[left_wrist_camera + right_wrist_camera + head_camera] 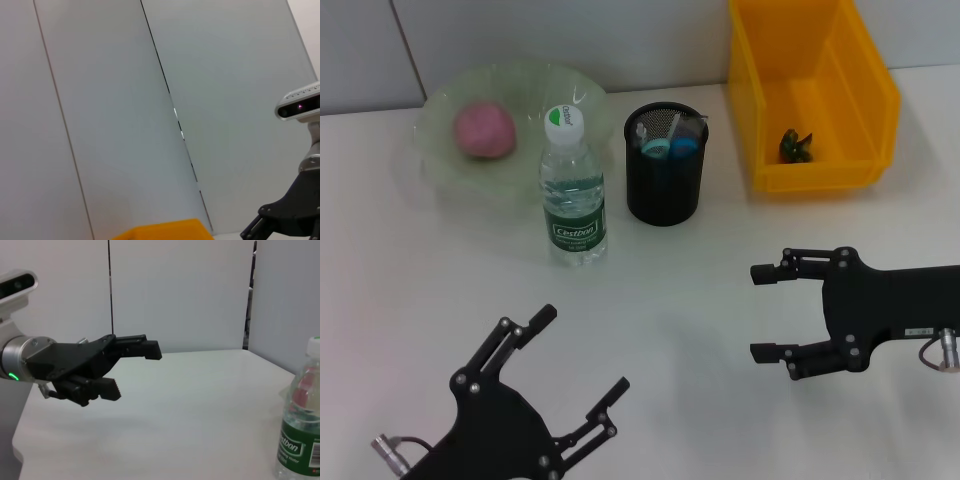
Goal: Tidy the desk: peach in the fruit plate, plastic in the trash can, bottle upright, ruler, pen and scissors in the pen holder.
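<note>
Left end effector (582, 350) and right end effector (762, 312) released, empty, over bare worktop (700, 280). Peach (484, 129) plated, bottle (572, 190) upright, pen holder (666, 164) filled; task looks complete.

Smooth white table (720, 300), matt with a soft sheen and faint shadows. The bottle (572, 190) is clear glossy plastic with a white ribbed cap and a green printed label; in the right wrist view its wall (300, 425) shows ridges and catches light. The pen holder (666, 163) is black wire mesh, metal by the look, matt. The fruit plate (510, 125) is translucent pale green, glassy, glossy. The peach (484, 130) looks dull pink and velvety. The trash can (810, 90) is hard yellow plastic, slightly shiny. Both hands, left hand (578, 362) and right hand (763, 312), are matt black with small bright metal screws.
</note>
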Tool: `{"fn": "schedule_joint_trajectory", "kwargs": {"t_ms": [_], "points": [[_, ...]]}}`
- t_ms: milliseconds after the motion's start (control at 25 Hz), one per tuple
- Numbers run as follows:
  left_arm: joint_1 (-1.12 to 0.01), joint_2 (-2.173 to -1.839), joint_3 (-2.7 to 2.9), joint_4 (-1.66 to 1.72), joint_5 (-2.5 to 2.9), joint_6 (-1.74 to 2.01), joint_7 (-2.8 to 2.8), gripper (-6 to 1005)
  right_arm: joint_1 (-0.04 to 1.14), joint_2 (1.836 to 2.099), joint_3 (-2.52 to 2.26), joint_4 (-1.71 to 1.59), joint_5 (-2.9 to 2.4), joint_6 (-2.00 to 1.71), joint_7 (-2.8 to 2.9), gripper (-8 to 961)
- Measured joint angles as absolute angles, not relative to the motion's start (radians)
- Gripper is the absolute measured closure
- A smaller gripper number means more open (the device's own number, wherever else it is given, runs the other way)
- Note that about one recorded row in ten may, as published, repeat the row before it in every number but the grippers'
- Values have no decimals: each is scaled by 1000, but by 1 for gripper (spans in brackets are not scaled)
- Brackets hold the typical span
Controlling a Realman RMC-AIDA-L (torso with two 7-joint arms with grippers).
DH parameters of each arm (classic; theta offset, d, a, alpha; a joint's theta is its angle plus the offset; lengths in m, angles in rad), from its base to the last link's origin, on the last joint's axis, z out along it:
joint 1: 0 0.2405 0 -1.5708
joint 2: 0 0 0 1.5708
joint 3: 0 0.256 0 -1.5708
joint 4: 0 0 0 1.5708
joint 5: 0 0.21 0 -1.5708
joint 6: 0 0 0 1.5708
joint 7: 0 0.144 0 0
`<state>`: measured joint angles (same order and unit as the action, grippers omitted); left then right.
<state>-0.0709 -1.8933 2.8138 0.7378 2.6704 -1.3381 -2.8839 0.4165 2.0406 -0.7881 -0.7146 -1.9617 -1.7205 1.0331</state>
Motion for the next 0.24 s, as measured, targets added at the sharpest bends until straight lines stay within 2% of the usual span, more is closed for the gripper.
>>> {"fn": "schedule_joint_trajectory", "kwargs": {"t_ms": [240], "points": [[-89,-1878,2821,741,2653,-1343,-2885,158,420,2041,-787,-712,-1962,-1716,1033,126]]}}
